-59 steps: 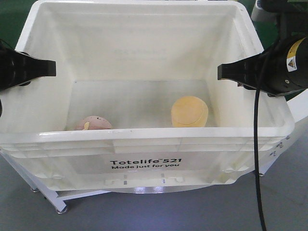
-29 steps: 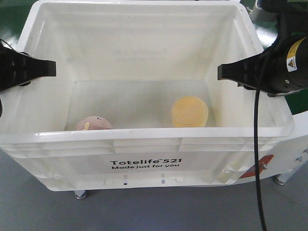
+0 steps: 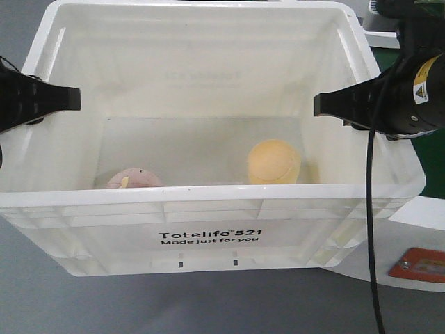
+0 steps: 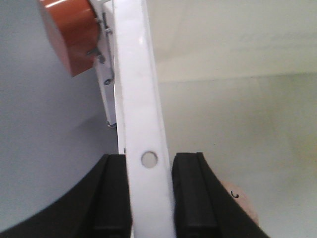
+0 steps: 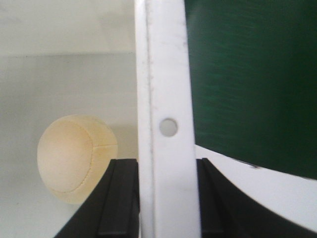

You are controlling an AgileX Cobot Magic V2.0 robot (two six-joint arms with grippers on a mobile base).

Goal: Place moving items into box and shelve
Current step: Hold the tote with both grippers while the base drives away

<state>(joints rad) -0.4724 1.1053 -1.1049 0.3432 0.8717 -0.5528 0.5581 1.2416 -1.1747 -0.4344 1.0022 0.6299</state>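
Note:
The white box [image 3: 208, 198], printed "Totelife 521", fills the front view. My left gripper [image 3: 71, 98] is shut on its left rim [image 4: 136, 74], one black finger on each side of the wall. On the opposite side, my right gripper [image 3: 321, 104] is shut on the right rim [image 5: 161, 59]. Both moving items lie on the box floor. The pinkish-brown one [image 3: 133, 178] is at the front left, and its edge shows beside my left gripper [image 4: 151, 163]. The yellow-orange one [image 3: 274, 161] lies right of the middle, close to my right gripper [image 5: 166, 166].
Grey floor [image 3: 42, 299] shows below the box. A white rounded base with a red label [image 3: 417, 264] sits at the lower right, with a green surface [image 3: 431, 160] above it. An orange-brown cylinder [image 4: 69, 34] lies outside the box's left wall.
The box and both grippers keep their place in the view while the background shifts. The white frame under the box is gone, and a white base with a red label has come in at lower right.

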